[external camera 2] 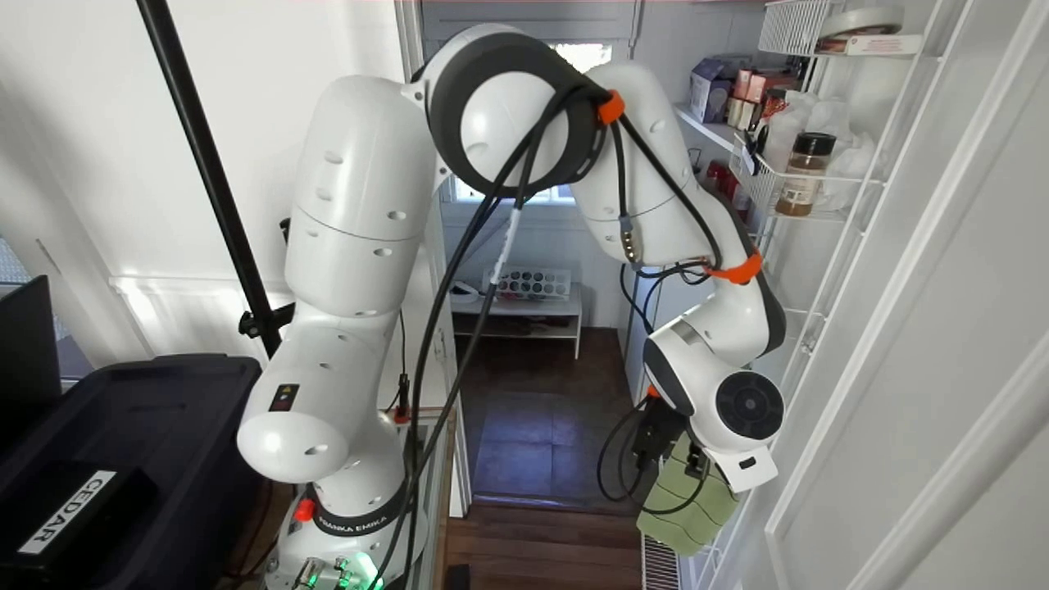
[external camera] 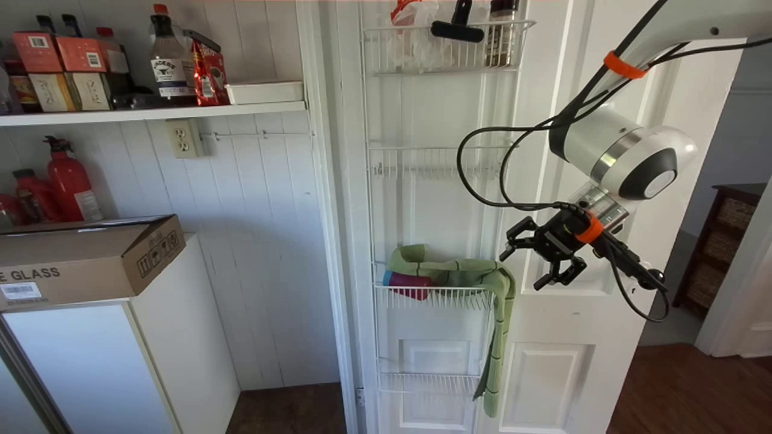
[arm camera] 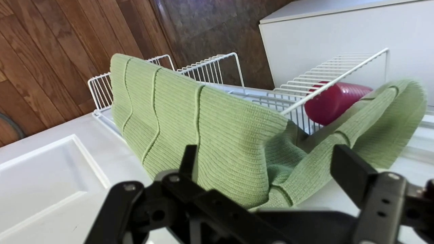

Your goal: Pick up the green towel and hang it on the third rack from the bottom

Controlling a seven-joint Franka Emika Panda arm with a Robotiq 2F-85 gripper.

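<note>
The gripper (external camera: 522, 269) was set wide, its two jaws spread with clear space between them. In an exterior view, it was positioned in front of the white panel door (external camera: 546, 380), directed left and downward, near the ribbed green towel (external camera: 499, 349). The towel was draped over the right end of a white wire basket (external camera: 446, 296). One length lay along the basket; another hung past the right end of the lower wire basket (external camera: 428, 380). A red container (external camera: 413, 288) with a blue end lay in the towel's basket, at the left. The upper wire basket (external camera: 449, 71) held a seasoning jar (external camera: 502, 39) and a plastic bag (external camera: 416, 45). On the left, a cardboard box (external camera: 66, 259) rested on a white cabinet (external camera: 187, 337).

In an exterior view, the Franka Emika Panda arm (external camera 2: 361, 188) rose from the near left and arched to the right, with its wrist beside the wire baskets. The jaws were mostly hidden there, so their spacing could not be read. Part of the towel showed below the wrist. A black storage bin (external camera 2: 176, 418) stood at the left.

In the wrist view, the fingers (arm camera: 351, 174) were well apart, left and right. The towel extended beyond them, its right end looped and blurred beside the red container. Contact between fingers and towel could not be determined.
</note>
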